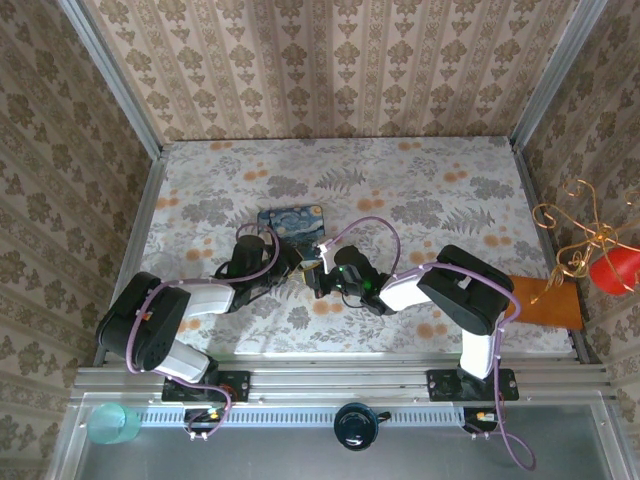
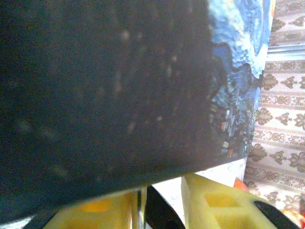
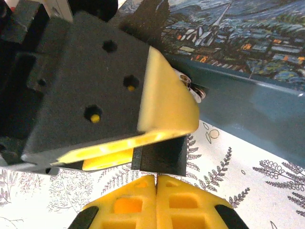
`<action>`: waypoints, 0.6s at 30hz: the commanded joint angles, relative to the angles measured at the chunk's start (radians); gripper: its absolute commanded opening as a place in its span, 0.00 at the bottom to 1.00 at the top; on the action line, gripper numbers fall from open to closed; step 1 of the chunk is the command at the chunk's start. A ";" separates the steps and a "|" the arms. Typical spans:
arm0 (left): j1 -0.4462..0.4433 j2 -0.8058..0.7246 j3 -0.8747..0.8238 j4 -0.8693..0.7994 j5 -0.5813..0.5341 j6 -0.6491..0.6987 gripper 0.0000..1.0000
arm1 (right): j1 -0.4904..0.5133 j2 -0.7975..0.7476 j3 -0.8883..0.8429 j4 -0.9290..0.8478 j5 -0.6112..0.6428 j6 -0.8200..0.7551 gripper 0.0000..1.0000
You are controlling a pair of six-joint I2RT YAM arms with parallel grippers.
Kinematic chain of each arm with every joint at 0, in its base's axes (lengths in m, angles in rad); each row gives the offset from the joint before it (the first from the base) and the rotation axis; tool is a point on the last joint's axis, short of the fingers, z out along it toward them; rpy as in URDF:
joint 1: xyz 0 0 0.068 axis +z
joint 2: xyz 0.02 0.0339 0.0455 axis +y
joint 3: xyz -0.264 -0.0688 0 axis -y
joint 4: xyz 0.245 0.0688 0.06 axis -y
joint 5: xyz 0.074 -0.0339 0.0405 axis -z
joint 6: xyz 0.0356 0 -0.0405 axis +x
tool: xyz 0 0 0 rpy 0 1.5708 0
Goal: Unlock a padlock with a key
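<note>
- The bench (image 1: 450, 190) has a pale floral cover. At its middle, both arms reach in low from the near edge and meet.
- The padlock (image 3: 159, 157) is at that meeting point, just off the near edge of the blue painted tin (image 1: 291, 222). It shows as a small dark squarish block.
- In the right wrist view the block sits under the tip of one yellow finger (image 3: 167, 105) of the left gripper (image 1: 300, 266).
- Small silvery bits (image 3: 193, 90) peek out past the far edge of that finger, close against the tin's wall. I cannot tell whether they are the shackle.
- Left jaws: in the left wrist view the two yellow fingers stand slightly apart, with a dark piece and a thin silvery strip between them. They appear to be opening around the padlock, though the view is blurred and mostly taken up by the tin's dark side.
- Right jaws: the right gripper (image 3: 156, 182) has its yellow fingers pressed flat together with no gap. The tips point straight at the dark block and end just short of it.
- The key cannot be made out. Whether a sliver of it lies in the seam between the right fingers I cannot tell.
- At the right edge of the bench stands a curly gold wire stand (image 1: 575, 240), with a red object (image 1: 612, 268) beside it.
- A brown board (image 1: 545, 300) lies at the near right corner, well apart from the grippers.
</note>
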 commanded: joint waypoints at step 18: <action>0.049 -0.276 0.100 -0.483 -0.199 0.317 0.72 | -0.023 -0.013 0.003 -0.090 0.000 0.124 0.14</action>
